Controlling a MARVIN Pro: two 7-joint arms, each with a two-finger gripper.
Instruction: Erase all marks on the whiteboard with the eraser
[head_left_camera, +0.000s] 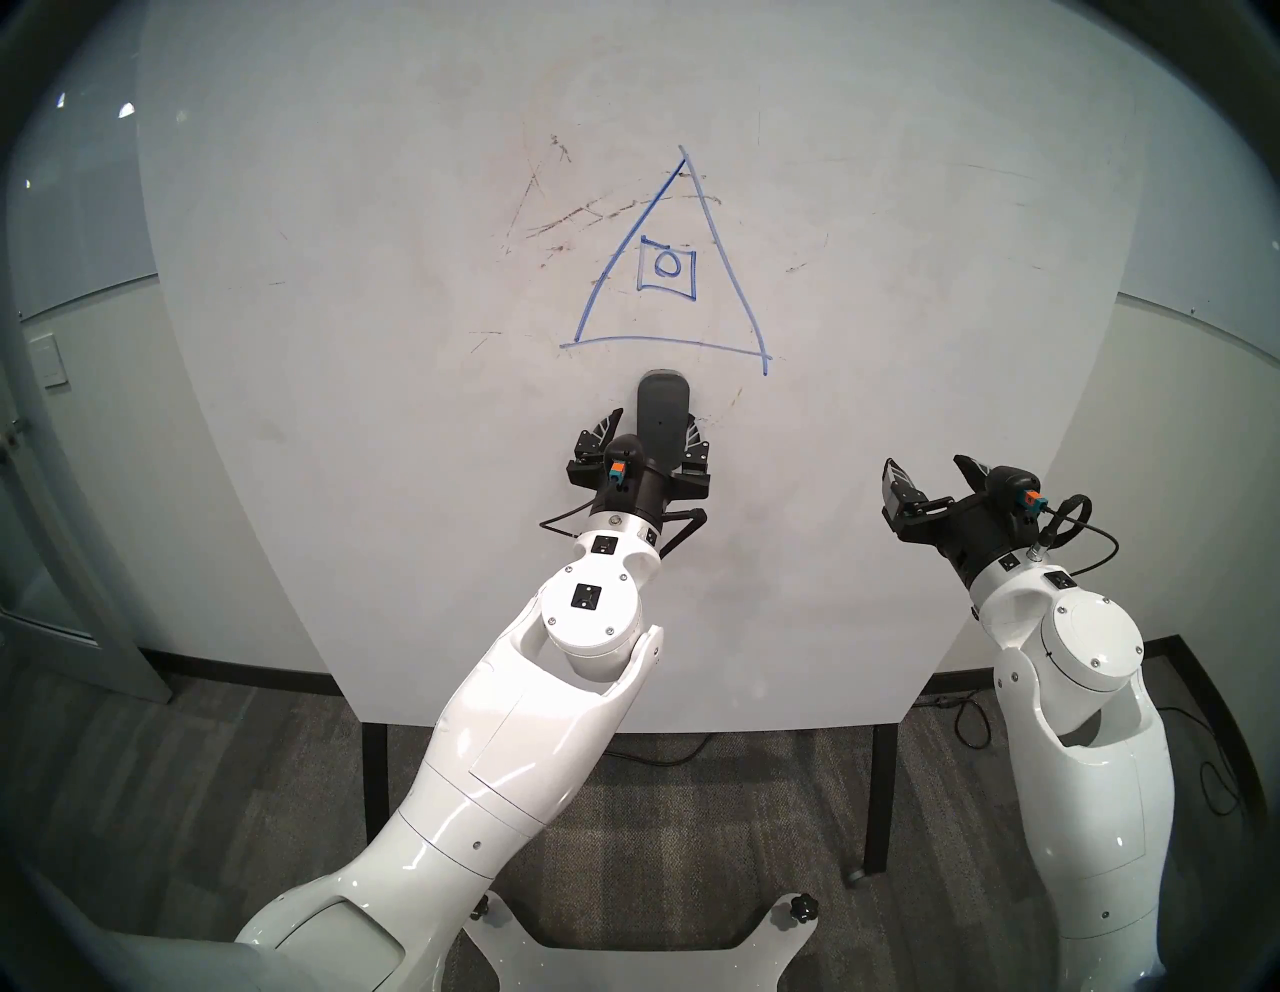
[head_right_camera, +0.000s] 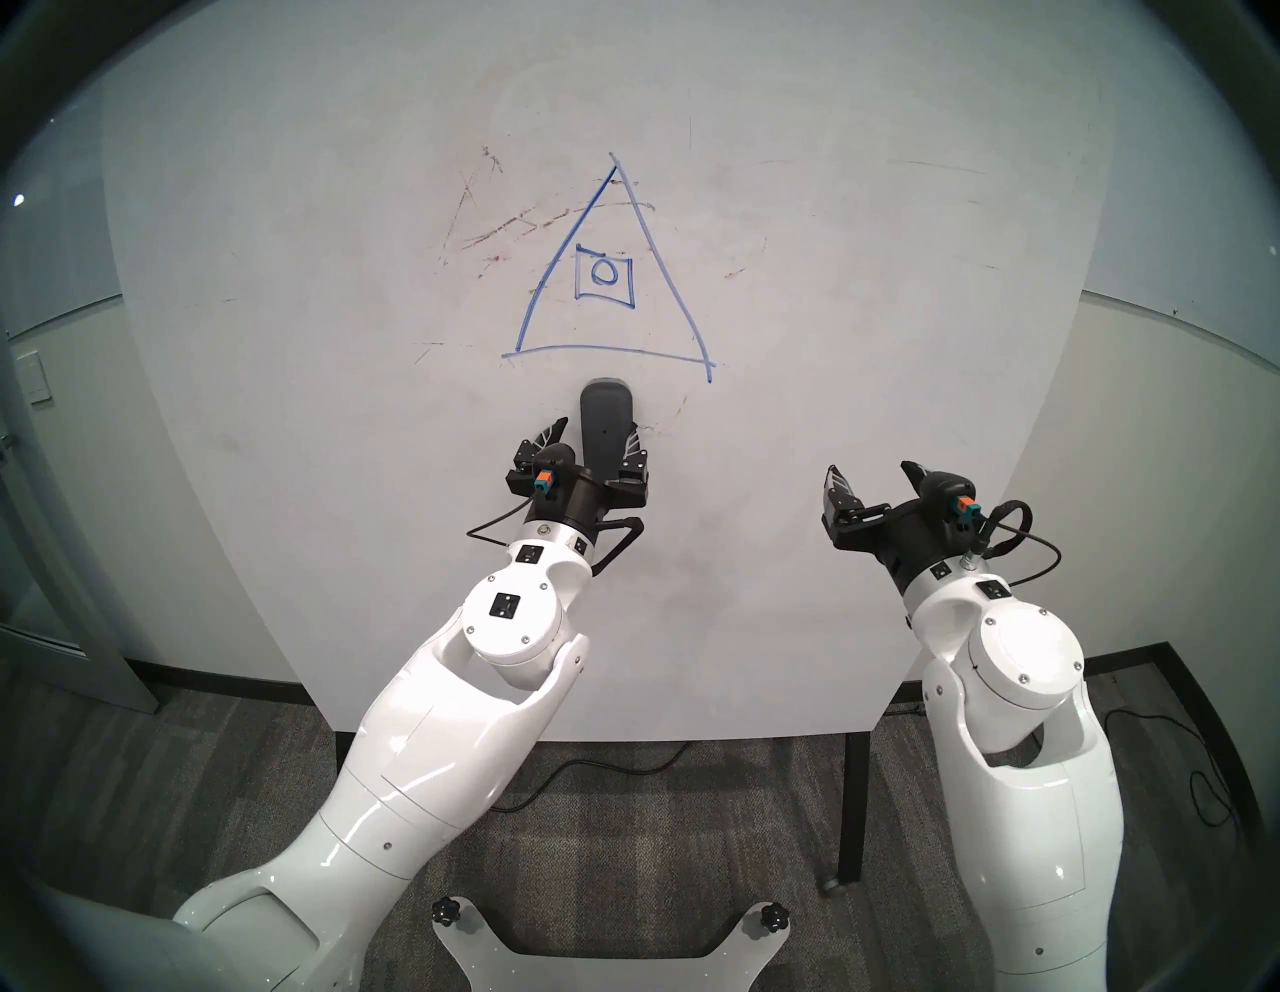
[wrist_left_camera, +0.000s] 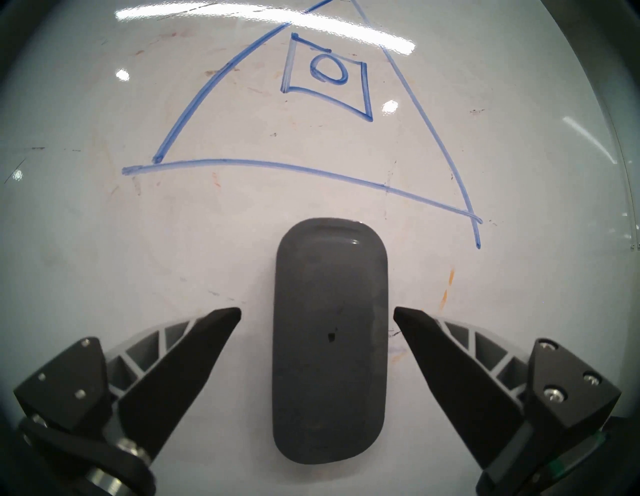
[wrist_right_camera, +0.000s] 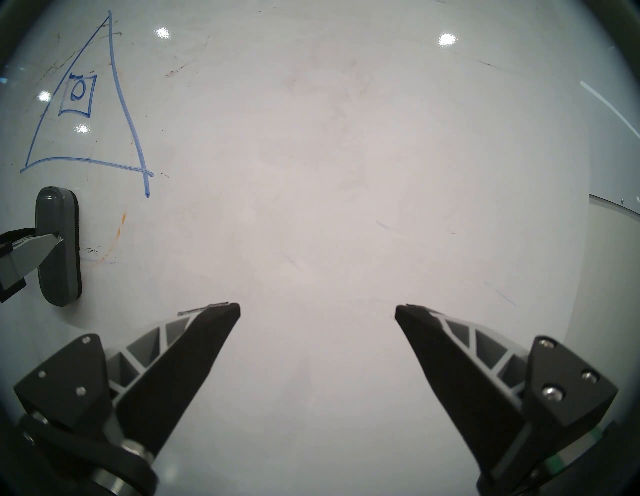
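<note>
Eraser (wrist_left_camera: 329, 341) sits flat against the whiteboard (head_left_camera: 346, 346), upright, between the spread fingers of the left gripper (wrist_left_camera: 317, 313), a gap showing on each side in the left wrist view; blue triangle marks (head_left_camera: 668, 267) just past it at 12 o'clock. From the right wrist view one fingertip overlaps the eraser's edge, contact unclear. Left gripper wide open, gripping nothing. Right gripper (wrist_right_camera: 317, 310) at 3 o'clock, well apart, wide open, empty.

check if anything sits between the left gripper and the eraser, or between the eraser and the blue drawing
Nothing visible does. The left gripper is open with a finger on each side of the eraser, gaps bare. Between the eraser and the blue triangle above it lies only bare whiteboard with faint smudges.
</note>
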